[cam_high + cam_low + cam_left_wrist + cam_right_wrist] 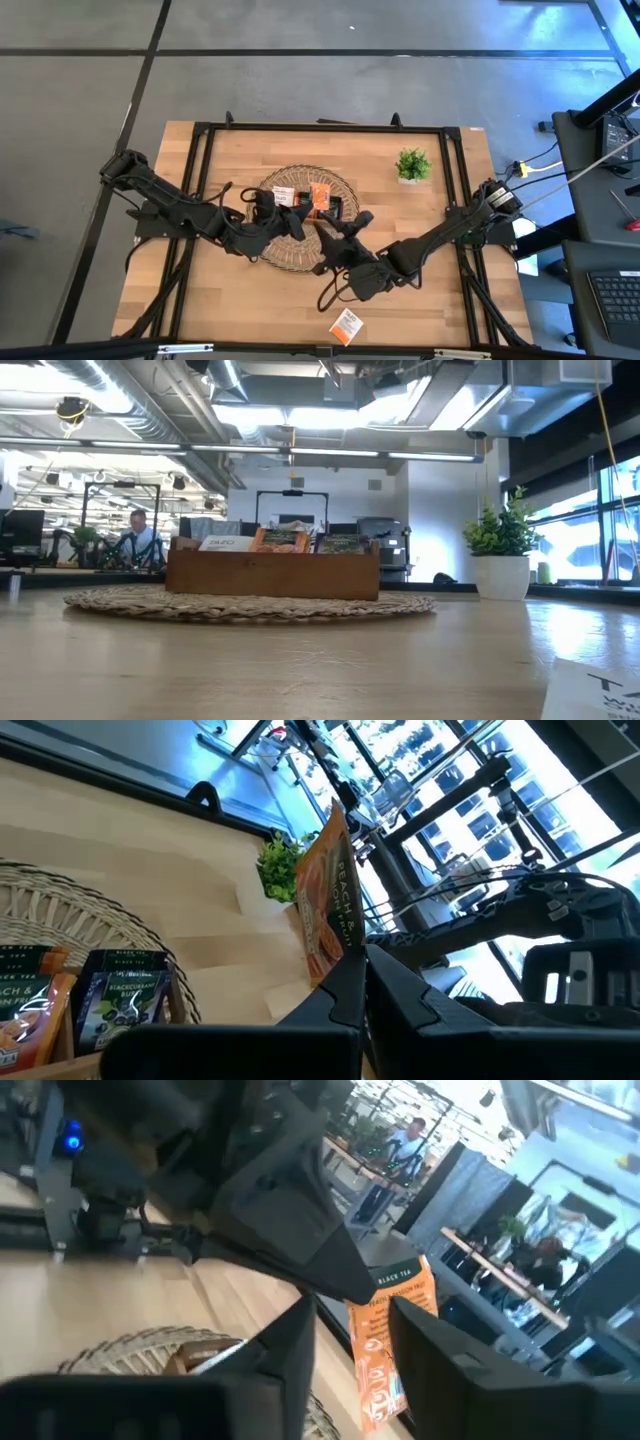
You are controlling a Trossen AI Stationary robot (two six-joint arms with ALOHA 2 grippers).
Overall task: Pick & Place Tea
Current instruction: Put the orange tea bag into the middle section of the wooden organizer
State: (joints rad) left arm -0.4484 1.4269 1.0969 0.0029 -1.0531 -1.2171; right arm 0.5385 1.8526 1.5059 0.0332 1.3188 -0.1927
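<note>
Tea sachets (308,198) stand on edge in the wooden tray (281,189), which sits on a round woven mat (290,262) at mid-table in the high view. One loose sachet (346,325), white with orange, lies flat near the table's front edge, well apart from the mat. A potted plant (413,165) stands beyond the mat on the right. The left gripper (303,224) and right gripper (340,232) meet above the mat's near side.

The low view shows the tray (272,575) side-on. Three groups of sachets rise from it: white-labelled (225,543), orange (280,540) and dark (340,544). Their print is too small to read. A corner of the loose sachet (600,690) shows at the front. A person (135,535) sits far behind.

The left wrist view shows the left gripper (362,955) pressed together on the lower edge of an orange sachet (330,900), held upright in the air and lettered "PEACH &". Below, the tray holds an orange "PEACH" sachet (25,1010) beside a dark one (125,1000) reading "BLACK TEA" and "BLACKCURRANT".

The right wrist view shows the same orange sachet (390,1340), with "BLACK TEA" on its dark band, hanging from the left gripper (350,1290). The right gripper (365,1370) is spread, its fingers (290,1350) standing on either side of the sachet.
</note>
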